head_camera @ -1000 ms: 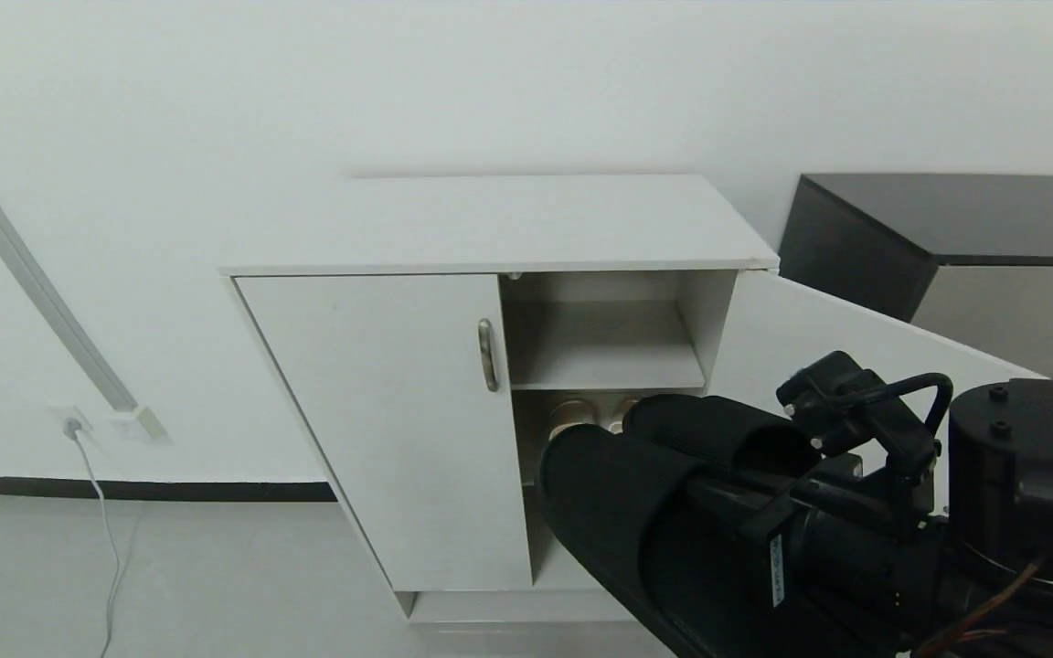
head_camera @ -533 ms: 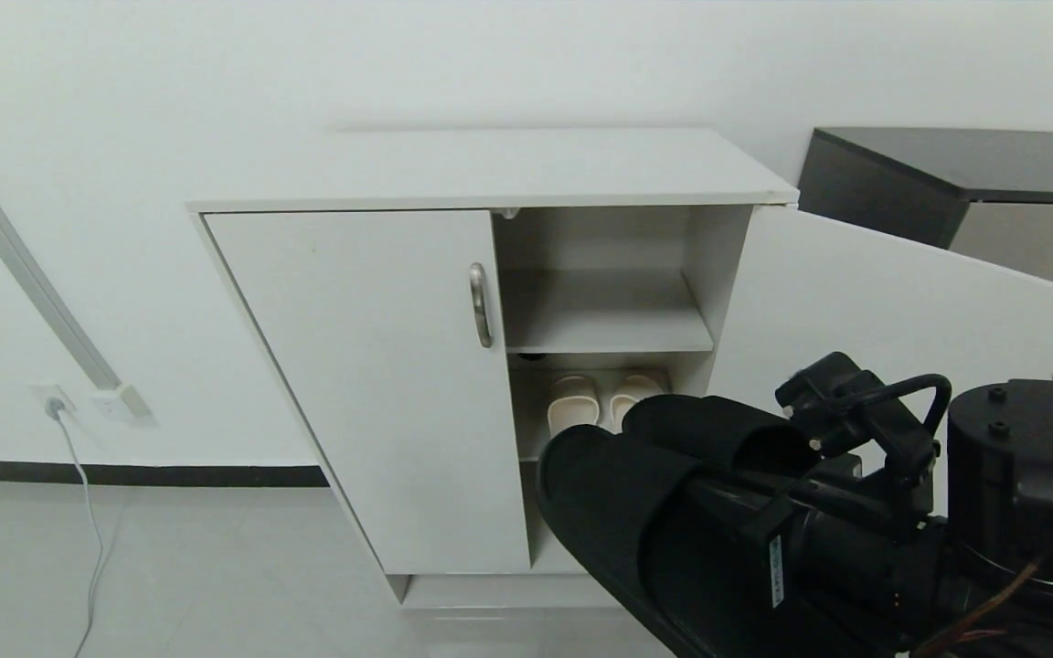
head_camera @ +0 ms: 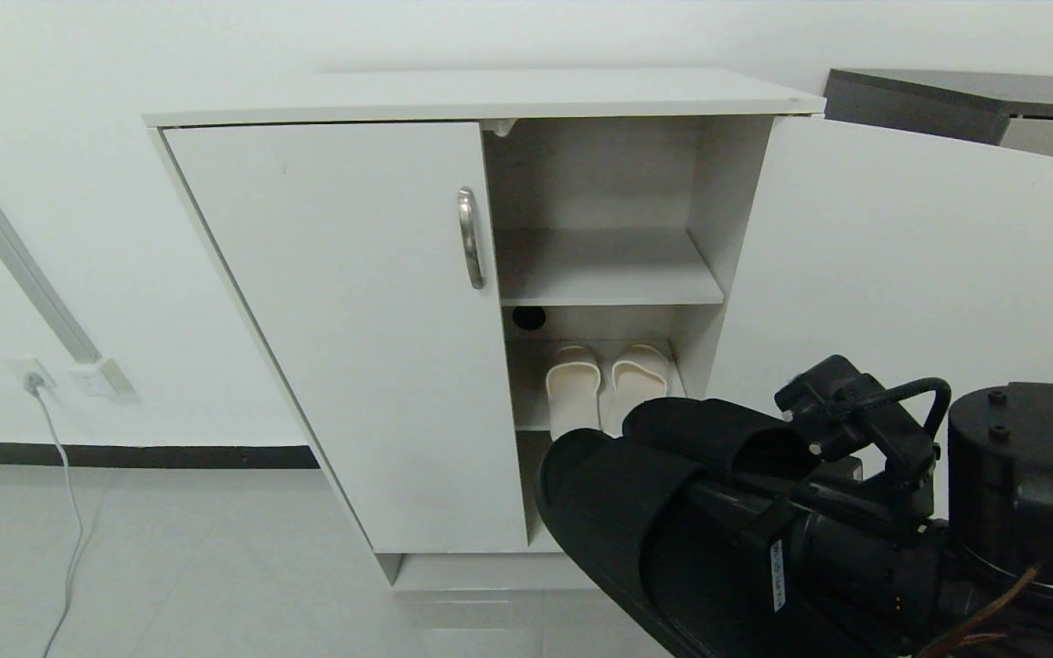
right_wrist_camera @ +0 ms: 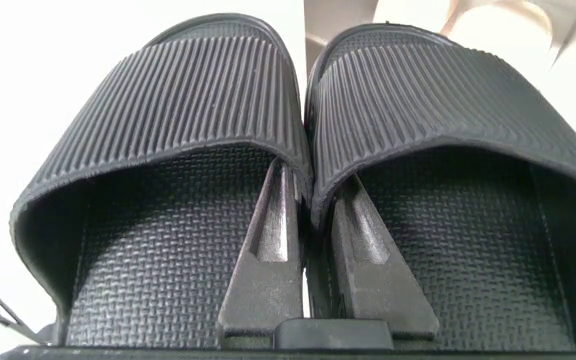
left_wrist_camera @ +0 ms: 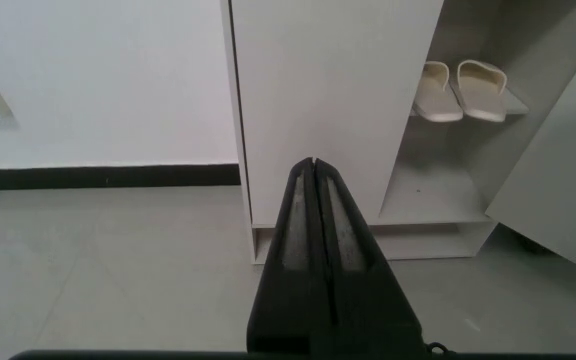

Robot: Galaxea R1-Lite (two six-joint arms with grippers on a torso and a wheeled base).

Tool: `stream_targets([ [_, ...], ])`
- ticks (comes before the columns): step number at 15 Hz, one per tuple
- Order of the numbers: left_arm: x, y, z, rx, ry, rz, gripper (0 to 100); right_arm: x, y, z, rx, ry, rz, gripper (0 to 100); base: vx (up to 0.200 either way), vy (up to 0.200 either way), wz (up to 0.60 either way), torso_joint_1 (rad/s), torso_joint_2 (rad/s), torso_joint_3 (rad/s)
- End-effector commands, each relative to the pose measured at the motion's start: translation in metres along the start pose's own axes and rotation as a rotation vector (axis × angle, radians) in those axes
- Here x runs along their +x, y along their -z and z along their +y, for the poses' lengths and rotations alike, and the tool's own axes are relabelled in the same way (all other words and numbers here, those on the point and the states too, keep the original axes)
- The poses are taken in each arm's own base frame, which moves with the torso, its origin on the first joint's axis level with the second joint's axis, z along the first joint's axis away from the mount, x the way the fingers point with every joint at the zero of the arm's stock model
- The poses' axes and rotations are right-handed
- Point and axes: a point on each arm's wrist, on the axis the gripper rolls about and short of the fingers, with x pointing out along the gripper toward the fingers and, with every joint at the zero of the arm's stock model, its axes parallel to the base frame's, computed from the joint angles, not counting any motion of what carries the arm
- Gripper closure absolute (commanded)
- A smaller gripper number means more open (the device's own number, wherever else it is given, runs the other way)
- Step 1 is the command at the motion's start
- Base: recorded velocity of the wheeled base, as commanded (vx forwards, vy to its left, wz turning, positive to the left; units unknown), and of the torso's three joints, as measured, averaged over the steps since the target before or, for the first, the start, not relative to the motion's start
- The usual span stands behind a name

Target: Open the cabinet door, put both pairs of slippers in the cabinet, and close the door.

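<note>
**Inspector:** Right-hand fingers, state?

**Assistant:** The right gripper [right_wrist_camera: 308,195] has its fingers [right_wrist_camera: 263,260] drawn close. One sits inside each of the black slippers [right_wrist_camera: 198,110], and the pair's adjoining side walls are pinched between them. The toes point away from the wrist.

**Inspector:** Location of that pair?

**Assistant:** Lower right of the head view. It is held off the floor in front of the cabinet [head_camera: 490,91], toes toward the open half.

**Inspector:** Left side?

**Assistant:** The left gripper [left_wrist_camera: 311,175] has its fingers pressed flat together. It hangs over the floor [left_wrist_camera: 118,260] before the cabinet base.

**Inspector:** Cabinet condition?

**Assistant:** The left door [head_camera: 344,320] is closed, with a metal handle [head_camera: 469,238] at its inner edge. The right door [head_camera: 901,256] is swung wide toward the right of the frame. The white slippers [head_camera: 604,384] lie side by side on the middle shelf at frame centre, just under the upper shelf [head_camera: 609,274]. A round hole [head_camera: 528,317] shows in the back panel above them.

**Inspector:** Surroundings?

**Assistant:** A wall socket [head_camera: 28,375] with a cable is low at the left edge. Dark furniture [head_camera: 947,91] stands at upper right.
</note>
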Motion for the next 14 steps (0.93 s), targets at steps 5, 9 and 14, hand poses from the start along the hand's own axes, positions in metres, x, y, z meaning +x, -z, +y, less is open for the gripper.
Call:
stream_targets([
  [5,0.0001,0.0,0.0,0.0,-0.001,0.001,100,0.0008,0.0021,0.0,-0.002,0.0,0.008,100,0.0,0.0,0.0,0.0,0.09,0.075],
  [9,0.0001,0.0,0.0,0.0,-0.001,0.001,100,-0.0001,0.0028,-0.0003,-0.002,0.0,0.009,100,0.0,0.0,0.0,0.0,0.0,0.0],
  [14,0.0001,0.0001,0.0,0.0,-0.001,0.003,100,0.0012,0.0044,0.0032,-0.015,-0.007,0.013,100,0.0,0.0,0.0,0.0,0.0,0.0],
])
